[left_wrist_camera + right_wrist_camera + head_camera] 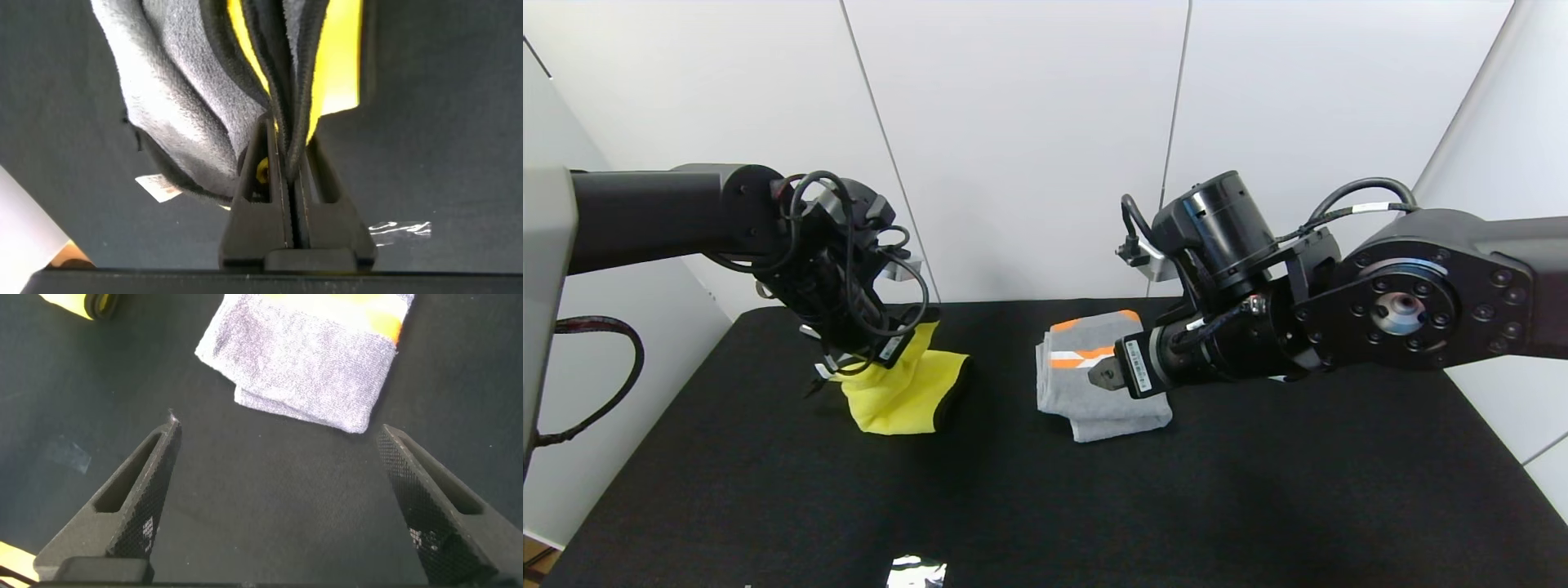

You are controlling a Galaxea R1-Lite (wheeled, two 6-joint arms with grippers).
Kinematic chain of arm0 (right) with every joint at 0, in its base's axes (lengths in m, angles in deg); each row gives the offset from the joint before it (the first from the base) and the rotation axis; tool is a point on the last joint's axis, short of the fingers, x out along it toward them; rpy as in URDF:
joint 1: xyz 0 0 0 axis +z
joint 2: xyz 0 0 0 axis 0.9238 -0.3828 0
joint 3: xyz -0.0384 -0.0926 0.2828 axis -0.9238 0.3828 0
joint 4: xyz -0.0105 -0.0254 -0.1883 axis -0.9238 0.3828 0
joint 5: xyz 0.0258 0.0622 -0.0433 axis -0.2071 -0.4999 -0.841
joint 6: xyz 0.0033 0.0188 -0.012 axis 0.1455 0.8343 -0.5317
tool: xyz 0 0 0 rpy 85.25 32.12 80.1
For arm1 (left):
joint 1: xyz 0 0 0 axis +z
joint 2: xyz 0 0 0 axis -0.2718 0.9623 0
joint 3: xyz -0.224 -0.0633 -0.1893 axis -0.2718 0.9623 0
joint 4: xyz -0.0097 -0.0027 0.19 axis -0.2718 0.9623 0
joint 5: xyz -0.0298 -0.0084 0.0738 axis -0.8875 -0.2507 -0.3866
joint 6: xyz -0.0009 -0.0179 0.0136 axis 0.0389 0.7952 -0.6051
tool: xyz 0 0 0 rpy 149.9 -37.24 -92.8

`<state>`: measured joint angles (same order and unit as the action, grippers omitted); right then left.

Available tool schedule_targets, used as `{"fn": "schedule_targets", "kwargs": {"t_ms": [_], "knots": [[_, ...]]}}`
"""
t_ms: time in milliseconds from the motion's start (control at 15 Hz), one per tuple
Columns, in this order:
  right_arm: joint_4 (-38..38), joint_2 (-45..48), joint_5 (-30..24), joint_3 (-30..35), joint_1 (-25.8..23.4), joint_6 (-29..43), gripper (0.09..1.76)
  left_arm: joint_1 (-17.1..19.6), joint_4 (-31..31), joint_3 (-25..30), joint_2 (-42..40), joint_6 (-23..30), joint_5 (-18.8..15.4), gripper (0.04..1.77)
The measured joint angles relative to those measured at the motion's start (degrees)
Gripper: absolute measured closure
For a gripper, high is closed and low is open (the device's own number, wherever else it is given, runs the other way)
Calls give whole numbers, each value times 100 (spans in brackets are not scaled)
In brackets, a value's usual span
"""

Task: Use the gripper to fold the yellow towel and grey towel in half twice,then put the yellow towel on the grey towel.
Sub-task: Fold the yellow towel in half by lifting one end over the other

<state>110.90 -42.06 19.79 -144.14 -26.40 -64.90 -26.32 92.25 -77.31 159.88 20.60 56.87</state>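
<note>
The yellow towel point(903, 392) hangs in folds from my left gripper point(870, 359), its lower edge resting on the black table at mid left. In the left wrist view my left gripper point(288, 135) is shut on the yellow towel point(339, 57), pinching its dark-trimmed edges. The grey towel point(1086, 384) lies folded at the table's middle, its orange and white band facing the far side. My right gripper point(278, 441) stands open above bare table, just short of the grey towel point(306, 355), with nothing between its fingers.
The black table point(1094, 506) reaches to white wall panels behind. A shiny scrap point(916, 572) lies at the table's near edge. The right arm's bulky wrist point(1225, 327) hangs over the grey towel's right side.
</note>
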Motion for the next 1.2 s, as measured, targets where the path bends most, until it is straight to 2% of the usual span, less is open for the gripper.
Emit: {"fn": "schedule_targets", "kwargs": {"t_ms": [267,733,1200], "knots": [[0,-5,4,2,-2,2,14,-138,-38,107,134,32,66,168],[1,-20,0,5,2,-2,14,-232,-65,33,344,407,72,168],[1,-30,4,5,2,0,14,-347,-388,9,608,895,72,168]]}}
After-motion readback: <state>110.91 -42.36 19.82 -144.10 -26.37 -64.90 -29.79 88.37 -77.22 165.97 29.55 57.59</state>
